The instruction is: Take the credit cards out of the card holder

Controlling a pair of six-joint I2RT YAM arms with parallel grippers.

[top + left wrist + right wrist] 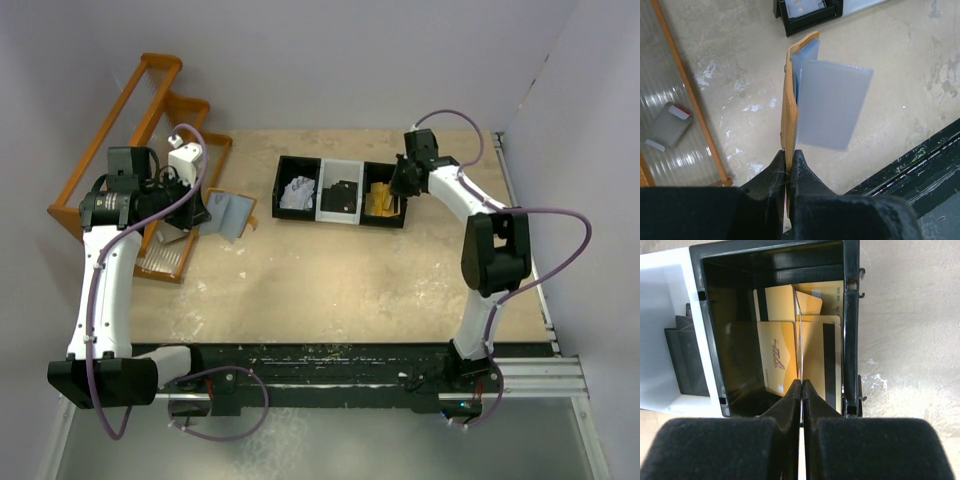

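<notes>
My left gripper (788,152) is shut on the tan edge of the card holder (788,100) and holds it above the table, edge-on to the camera. The holder's pale blue-grey inside panel (832,105) hangs open to the right. From above, the card holder (228,212) is at the left, beside the left gripper (200,207). My right gripper (801,381) is shut on a thin credit card (798,340), seen edge-on over the right compartment of the black tray (852,315). Gold credit cards (777,357) lie in that compartment. In the top view the right gripper (403,185) is over the tray's right end.
The black tray (340,216) stands at the back centre, with white scraps (297,193) in its left compartment and a black object (343,198) in the white middle one. An orange wooden rack (130,130) fills the far left. A small grey device (667,125) lies on a ribbed sheet.
</notes>
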